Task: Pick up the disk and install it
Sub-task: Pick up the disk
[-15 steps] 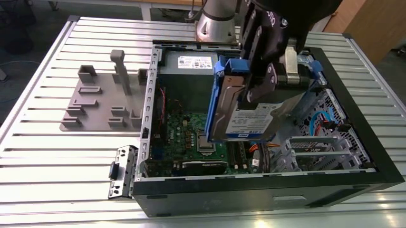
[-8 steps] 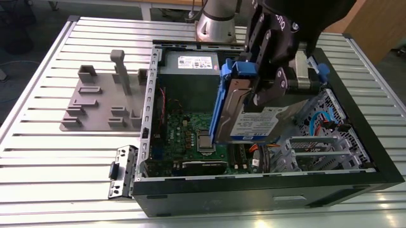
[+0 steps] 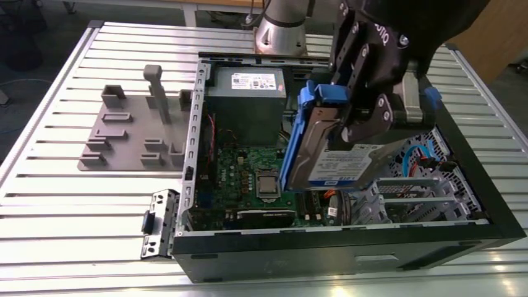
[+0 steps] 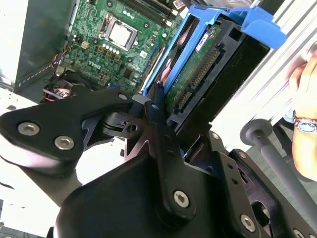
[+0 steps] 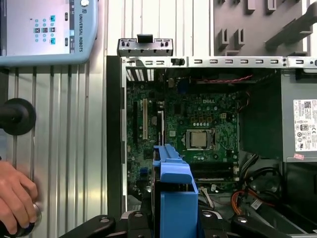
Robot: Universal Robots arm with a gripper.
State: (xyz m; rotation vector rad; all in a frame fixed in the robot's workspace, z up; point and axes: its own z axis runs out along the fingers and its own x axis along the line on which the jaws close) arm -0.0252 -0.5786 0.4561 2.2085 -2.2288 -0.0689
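The disk (image 3: 334,166) is a silver hard drive with a white-and-blue label and blue side rails (image 3: 317,99). It hangs tilted on edge above the open computer case (image 3: 347,247), over the motherboard (image 3: 256,170) and beside the drive cage (image 3: 412,195). My black gripper (image 3: 367,120) is shut on its upper part. In the second wrist view the black fingers (image 4: 154,116) clamp the disk (image 4: 198,69), whose circuit side and connector face the camera. In the first wrist view the disk's blue rail (image 5: 174,193) stands over the case.
A grey power supply with a white sticker (image 3: 247,93) fills the case's far corner. A grey fixture plate (image 3: 123,139) lies on the slatted table on the exterior view's left. A person's hand (image 5: 15,196) rests by a black knob, near a control tablet (image 5: 44,29).
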